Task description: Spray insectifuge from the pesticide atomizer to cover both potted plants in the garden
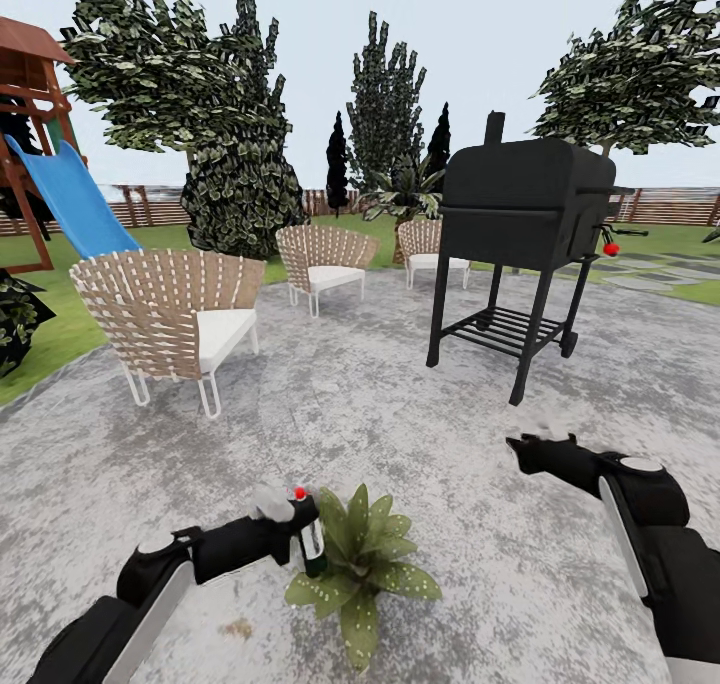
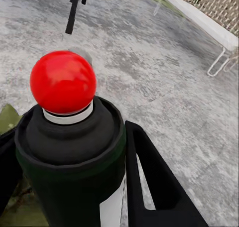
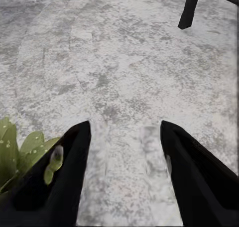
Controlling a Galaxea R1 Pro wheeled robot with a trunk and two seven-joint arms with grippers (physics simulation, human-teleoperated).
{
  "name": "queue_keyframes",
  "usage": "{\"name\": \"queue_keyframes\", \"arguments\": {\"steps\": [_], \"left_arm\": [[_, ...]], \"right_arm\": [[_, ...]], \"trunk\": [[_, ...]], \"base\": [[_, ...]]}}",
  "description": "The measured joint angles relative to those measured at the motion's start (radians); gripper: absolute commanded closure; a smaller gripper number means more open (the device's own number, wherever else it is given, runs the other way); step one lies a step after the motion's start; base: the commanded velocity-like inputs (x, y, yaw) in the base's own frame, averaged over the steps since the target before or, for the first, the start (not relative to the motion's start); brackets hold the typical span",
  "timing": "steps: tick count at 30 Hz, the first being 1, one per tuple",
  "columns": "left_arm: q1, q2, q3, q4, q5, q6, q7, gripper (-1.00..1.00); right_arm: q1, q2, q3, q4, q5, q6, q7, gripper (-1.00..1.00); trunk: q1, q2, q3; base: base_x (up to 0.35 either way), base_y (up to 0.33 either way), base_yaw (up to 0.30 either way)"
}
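My left gripper [image 1: 298, 536] clamps pesticide atomizer [image 1: 311, 542] upright, touching potted plant [image 1: 362, 562] leaves flecked with insectifuge [image 1: 325, 591]; my right gripper [image 3: 124, 174] spread wide, holding nothing, beyond potted plant toward grill [image 1: 525, 229].

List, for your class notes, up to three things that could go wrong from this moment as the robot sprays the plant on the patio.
1. The pesticide atomizer, held in the left tool, sits almost against the potted plant, so it might knock the leaves.
2. Whitish specks of insectifuge dot only some leaves, so coverage may end up patchy.
3. The right tool hangs open and apart, unable to steady a slipping bottle.
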Motion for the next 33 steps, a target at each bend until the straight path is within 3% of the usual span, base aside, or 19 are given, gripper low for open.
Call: {"name": "queue_keyframes", "arguments": {"steps": [4, 6, 7, 10, 16, 22, 27, 33], "left_arm": [[0.011, 0.001, 0.056, -0.003, -0.001, 0.027, 0.002, 1.00], [0.025, 0.000, 0.111, -0.010, 0.000, 0.059, 0.003, 1.00], [0.037, 0.000, 0.137, -0.014, -0.001, 0.067, 0.003, 1.00], [0.049, -0.003, 0.167, -0.017, -0.002, 0.075, 0.004, 1.00], [0.057, -0.004, 0.178, -0.005, -0.009, 0.074, 0.007, 1.00], [0.058, -0.004, 0.178, -0.004, -0.009, 0.074, 0.007, 1.00], [0.058, -0.005, 0.178, 0.002, -0.012, 0.073, 0.011, 1.00], [0.058, -0.004, 0.181, 0.023, -0.013, 0.071, 0.013, 1.00]], "right_arm": [[0.001, -0.001, -0.004, 0.078, 0.002, -0.008, -0.004, -1.00], [0.001, -0.003, -0.004, 0.201, 0.005, -0.087, -0.004, -1.00], [0.000, -0.006, -0.004, 0.282, 0.006, -0.176, -0.004, -1.00], [-0.001, -0.009, -0.003, 0.399, 0.006, -0.331, -0.005, -1.00], [0.001, -0.007, 0.002, 0.449, 0.008, -0.394, -0.003, -1.00], [0.002, -0.008, 0.003, 0.451, 0.009, -0.394, -0.002, -1.00], [0.007, -0.006, 0.008, 0.538, 0.011, -0.392, -0.005, -1.00], [0.023, 0.015, 0.011, 0.587, 0.012, -0.385, -0.002, -1.00]], "trunk": [[0.000, 0.000, 0.000], [0.000, 0.000, 0.000], [0.000, 0.000, 0.000], [0.000, 0.000, 0.000], [0.000, 0.000, 0.000], [0.000, 0.000, 0.000], [0.000, 0.000, 0.000], [0.000, 0.000, 0.000]], "base": [[0.000, 0.000, 0.000], [0.000, 0.000, 0.000], [0.000, 0.000, 0.000], [0.000, 0.000, 0.000], [0.000, 0.000, 0.000], [0.000, 0.000, 0.000], [0.000, 0.000, 0.000], [0.000, 0.000, 0.000]]}}
